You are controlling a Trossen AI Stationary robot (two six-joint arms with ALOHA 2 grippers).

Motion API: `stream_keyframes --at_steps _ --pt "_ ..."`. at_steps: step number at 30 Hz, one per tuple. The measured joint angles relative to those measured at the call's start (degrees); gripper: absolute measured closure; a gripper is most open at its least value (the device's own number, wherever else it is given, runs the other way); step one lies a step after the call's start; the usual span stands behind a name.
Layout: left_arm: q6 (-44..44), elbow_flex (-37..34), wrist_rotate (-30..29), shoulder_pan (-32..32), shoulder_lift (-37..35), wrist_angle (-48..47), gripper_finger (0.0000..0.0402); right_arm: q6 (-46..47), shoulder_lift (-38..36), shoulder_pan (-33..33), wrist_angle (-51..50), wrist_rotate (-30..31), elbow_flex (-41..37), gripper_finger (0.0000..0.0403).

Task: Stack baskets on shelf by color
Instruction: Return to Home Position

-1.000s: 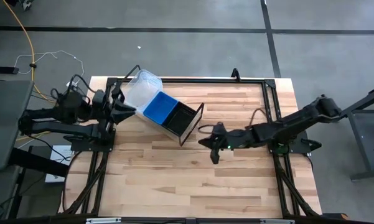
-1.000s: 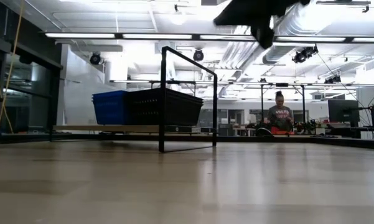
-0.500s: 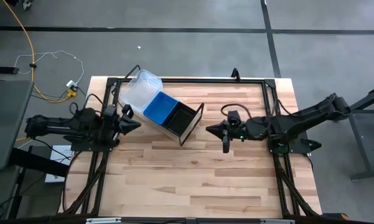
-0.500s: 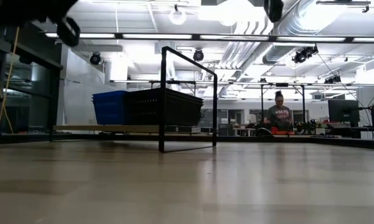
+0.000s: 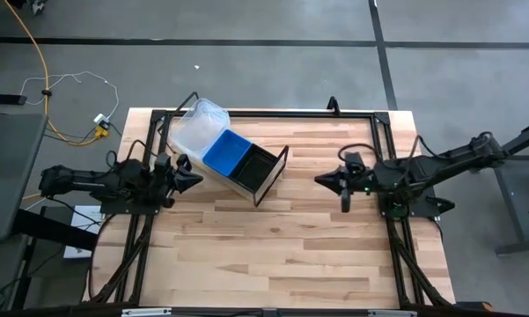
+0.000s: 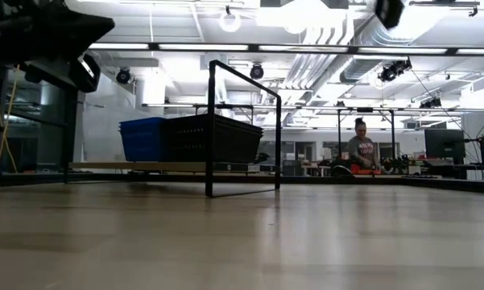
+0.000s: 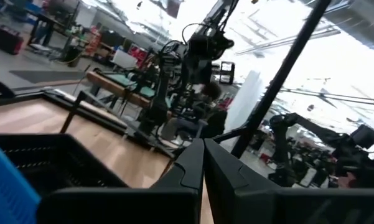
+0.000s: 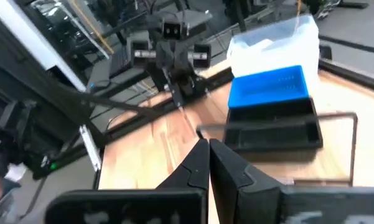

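The shelf [image 5: 271,176], a black metal frame with a light wood panel [image 6: 137,167], stands at the table's far left. In it, three baskets stand in a row: a clear one [image 5: 196,126], a blue one [image 5: 227,151] and a black slatted one [image 5: 255,169]. My left gripper [image 5: 194,179] is shut and hovers just left of the shelf, pointing at the blue basket [image 7: 6,186] and the black basket [image 7: 43,162]. My right gripper [image 5: 320,180] is shut and hangs in the air right of the shelf, pointing at it [image 8: 208,158].
Bare wooden tabletop [image 5: 282,255] lies between the grippers and along the near side. A black rail frame [image 5: 383,132] borders the table. In the room beyond the table, a person [image 6: 361,151] sits at a desk.
My left gripper has sunk and come away from the clear basket toward the table's near side; it now shows at the low view's top left. My right gripper has drawn back toward the table's right edge and risen. The shelf and baskets have stayed put.
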Motion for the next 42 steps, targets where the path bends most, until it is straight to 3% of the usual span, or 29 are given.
stream_keyframes --at_steps 5,13,19,23,28,36,42 --pt "0.67 0.04 -1.08 0.00 0.00 -0.80 0.0401 -1.79 -12.08 -0.32 4.06 -3.43 -11.64 0.0403" --pt "0.25 0.07 -0.92 -0.02 0.02 -1.06 0.0401 -11.65 -35.87 -9.65 5.79 -13.64 -22.38 0.0403" --pt "0.25 0.07 -0.92 -0.02 0.02 -1.41 0.0401 -11.72 -45.87 -13.16 4.53 -18.81 -29.76 0.0403" --pt "0.25 0.09 -0.92 -0.02 0.02 -1.47 0.0401 -12.15 -49.81 -13.14 6.48 -18.82 -35.98 0.0403" --pt "0.25 0.09 -0.90 -0.02 0.02 -1.73 0.0401 -14.54 -49.63 -13.12 12.93 -17.76 -43.84 0.0403" --pt "0.23 0.09 -0.88 -0.02 0.07 -1.93 0.0401 -23.67 -49.30 -13.14 10.34 -17.48 -43.72 0.0403" --pt "0.23 0.09 -0.88 -0.02 0.07 -1.90 0.0401 -21.31 -49.13 -13.15 10.32 -17.46 -43.72 0.0403"
